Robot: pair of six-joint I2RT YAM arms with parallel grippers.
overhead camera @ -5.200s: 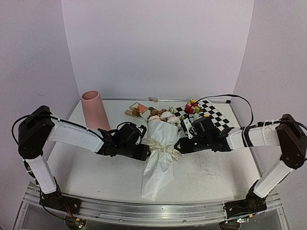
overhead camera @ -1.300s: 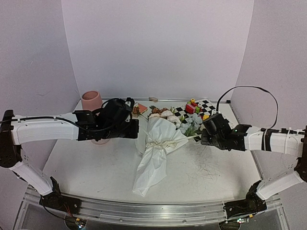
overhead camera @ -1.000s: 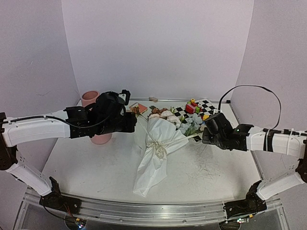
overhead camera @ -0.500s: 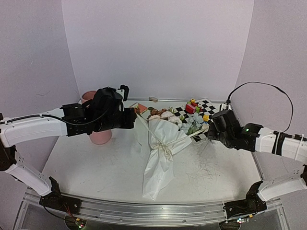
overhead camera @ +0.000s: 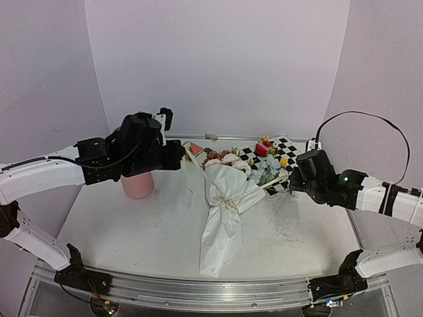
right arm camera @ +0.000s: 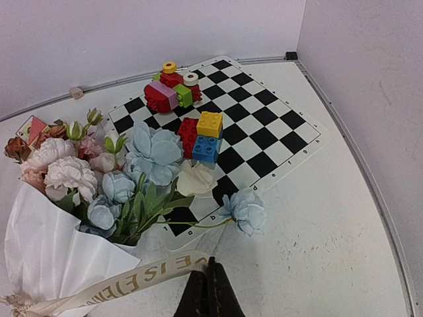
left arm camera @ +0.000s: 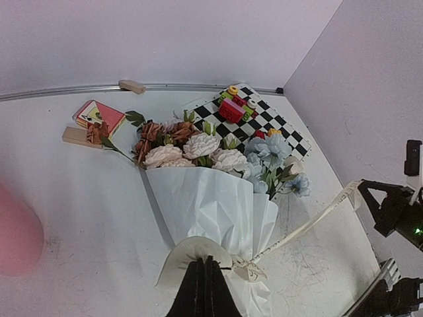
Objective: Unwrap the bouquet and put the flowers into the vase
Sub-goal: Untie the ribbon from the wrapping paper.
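Nearest the arm bases, the bouquet (overhead camera: pixel 221 228) is lying on the surface (overhead camera: pixel 132 231), its white paper tail pointing toward me and the flowers (overhead camera: pixel 225 160) pointing far. At its waist the cream ribbon (overhead camera: pixel 228 203) is knotted, and I am holding its two ends out to opposite sides. My left fingers (left arm camera: pixel 203 284) are pressed together on the strand running up and left. My right fingers (right arm camera: pixel 208 287) are pinched together on the lettered strand running right. Both strands are looking taut.

If these are the wrong tails, I judge the knot could be cinching tighter instead of slipping loose, and the whole bunch would be lifting or skidding rather than opening. The thin ribbon could also be sliding out of either pinch.

Farther back, blue blooms are overhanging the checkered mat (right arm camera: pixel 264 132) near the toy blocks (right arm camera: pixel 208 125), so a dragged bouquet could be sweeping them. At the far left the pink vase (overhead camera: pixel 137 186) is standing upright, partly hidden by my left arm (overhead camera: pixel 46 175), where a careless swing could be toppling it.
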